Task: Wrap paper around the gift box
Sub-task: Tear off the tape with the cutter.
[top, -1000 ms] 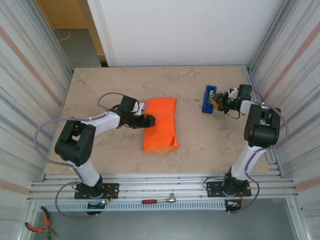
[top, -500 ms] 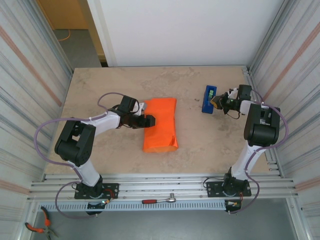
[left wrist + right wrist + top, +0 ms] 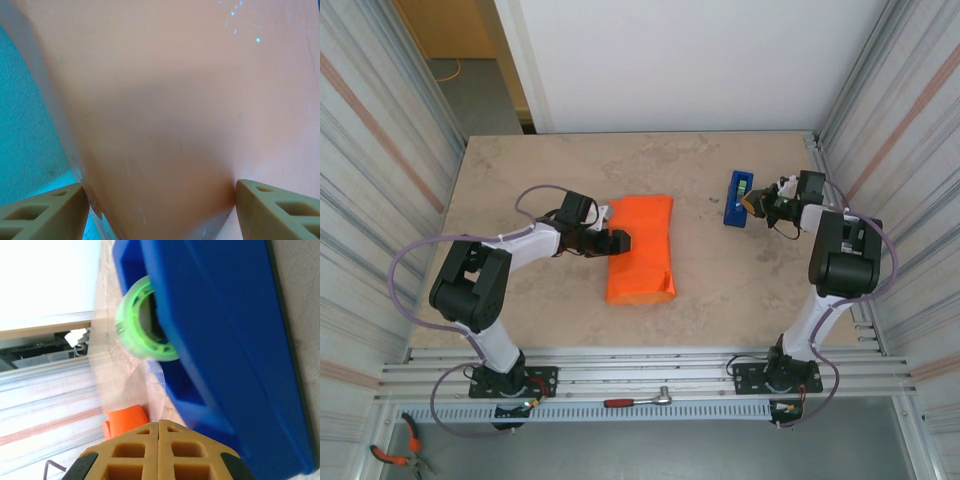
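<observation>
Now the paper (image 3: pixel 641 250) lies folded into one orange bundle just toward 9 o'clock of the table (image 3: pixel 520 180) centre. The gift box is hidden inside it, so we cannot see its outline. The left gripper (image 3: pixel 617 243) sits at the bundle's 9 o'clock edge. In the left wrist view its fingers (image 3: pixel 45 212) stand well apart, and the orange paper (image 3: pixel 165 110) spans the whole gap between them.

Toward 2 o'clock stands the blue tape dispenser (image 3: pixel 737 198), with the right gripper (image 3: pixel 757 203) at its 3 o'clock side. In the right wrist view the right gripper (image 3: pixel 159 440) has its fingertips pressed together just below the dispenser (image 3: pixel 225 340) and its green roll (image 3: pixel 142 322). A clear strip seems to run from the roll down to those tips, though the blur keeps us from being sure.

Against a second ago, we see one change: the right jaws, then slightly parted, have come together. The bundle, the dispenser and the left arm sit where they did.
</observation>
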Controlling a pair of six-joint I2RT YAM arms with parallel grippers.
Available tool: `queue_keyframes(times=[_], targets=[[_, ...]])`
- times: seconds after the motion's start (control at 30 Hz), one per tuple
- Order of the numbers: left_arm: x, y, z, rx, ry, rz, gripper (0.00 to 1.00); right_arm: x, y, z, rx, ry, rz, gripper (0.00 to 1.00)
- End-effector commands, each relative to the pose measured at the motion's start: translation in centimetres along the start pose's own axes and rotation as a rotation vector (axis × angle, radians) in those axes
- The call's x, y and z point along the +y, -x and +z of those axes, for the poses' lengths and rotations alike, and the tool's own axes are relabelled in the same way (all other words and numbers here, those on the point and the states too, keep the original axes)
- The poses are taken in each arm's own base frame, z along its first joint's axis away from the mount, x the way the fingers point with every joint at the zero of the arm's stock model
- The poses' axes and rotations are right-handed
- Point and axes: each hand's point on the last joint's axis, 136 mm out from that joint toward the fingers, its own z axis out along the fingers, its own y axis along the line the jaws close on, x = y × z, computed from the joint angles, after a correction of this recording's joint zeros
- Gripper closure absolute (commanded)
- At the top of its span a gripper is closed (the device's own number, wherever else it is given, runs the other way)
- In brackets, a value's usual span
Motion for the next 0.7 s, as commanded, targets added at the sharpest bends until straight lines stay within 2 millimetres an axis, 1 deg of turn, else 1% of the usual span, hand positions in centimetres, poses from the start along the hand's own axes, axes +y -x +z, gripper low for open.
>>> queue_keyframes(times=[0.0, 0.17, 0.3, 0.47, 0.67], targets=[[3.4, -3.9, 1.4, 0.122, 0.144, -0.013, 0.26, 3.2, -1.1, -1.2, 0.018, 0.085, -0.023, 1.0], [3.3, -3.8, 1.4, 0.12, 0.143, -0.011, 0.26, 3.9, -1.5, -1.7, 0.016, 0.099, -0.028, 1.0], [3.4, -3.8, 1.4, 0.121, 0.144, -0.012, 0.26, 3.8, -2.0, -2.0, 0.016, 0.099, -0.023, 1.0], [3.4, -3.8, 1.4, 0.121, 0.143, -0.012, 0.25, 3.2, -2.8, -2.3, 0.009, 0.089, -0.009, 1.0], [3.3, -3.8, 1.3, 0.119, 0.144, -0.011, 0.25, 2.0, -3.8, -2.5, 0.008, 0.073, 0.014, 1.0]])
